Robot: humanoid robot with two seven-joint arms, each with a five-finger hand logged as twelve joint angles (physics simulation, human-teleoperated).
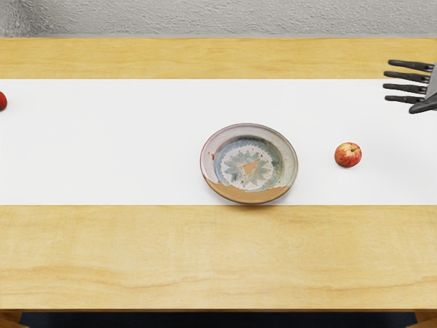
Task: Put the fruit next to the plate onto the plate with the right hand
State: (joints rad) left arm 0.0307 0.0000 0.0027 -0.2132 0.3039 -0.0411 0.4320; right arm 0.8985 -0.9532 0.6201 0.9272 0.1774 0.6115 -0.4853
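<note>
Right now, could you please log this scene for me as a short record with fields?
plate: middle of the white runner, nothing on it
apple: on the runner, right of the plate, not touching it
right hand: at the picture's right edge, beyond the apple, fingers spread, holding nothing
red fruit: cut off by the left edge, far from the plate
left arm: not in view
task state: apple not yet on the plate

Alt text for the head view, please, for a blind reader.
An apple lies on the white cloth right of the empty plate, not touching it. The right hand, open, is at the upper right edge.
</note>
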